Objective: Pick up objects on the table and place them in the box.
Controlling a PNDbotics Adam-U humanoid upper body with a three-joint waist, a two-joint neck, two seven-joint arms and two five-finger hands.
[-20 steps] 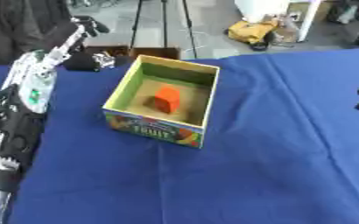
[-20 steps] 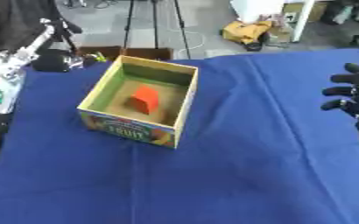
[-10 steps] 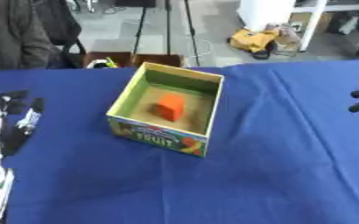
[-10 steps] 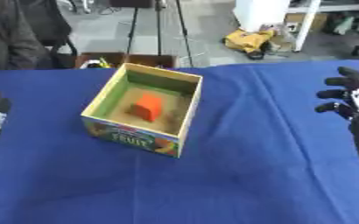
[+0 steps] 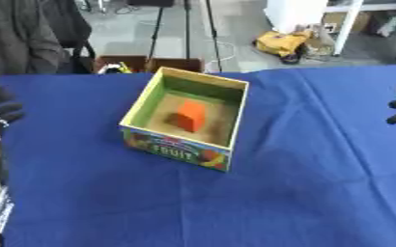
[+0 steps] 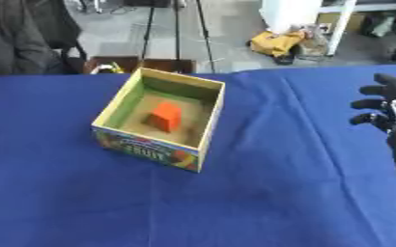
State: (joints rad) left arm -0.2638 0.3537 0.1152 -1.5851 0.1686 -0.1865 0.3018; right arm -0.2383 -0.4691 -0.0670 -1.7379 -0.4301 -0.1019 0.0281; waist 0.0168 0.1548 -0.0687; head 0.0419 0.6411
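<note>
A cardboard box (image 5: 178, 150) with green inner walls and a fruit-printed front stands on the blue table, slightly left of the middle. An orange block (image 5: 190, 115) lies on its floor. My left hand (image 5: 0, 104) shows at the left edge, level with the box and well apart from it, with relaxed fingers holding nothing. The silver forearm runs down toward the lower left corner. My right hand (image 6: 390, 107) hovers at the right edge, open with its fingers spread, far from the box.
The blue cloth (image 5: 303, 193) covers the whole table. Beyond the far edge are a brown crate (image 5: 122, 63), tripod legs (image 5: 184, 29), a yellow object on the floor (image 5: 282, 44) and a seated person at the far left.
My left arm has come down from high beside the box's far left corner and drawn back to the left edge. The view has also shifted. The right hand has stayed put.
</note>
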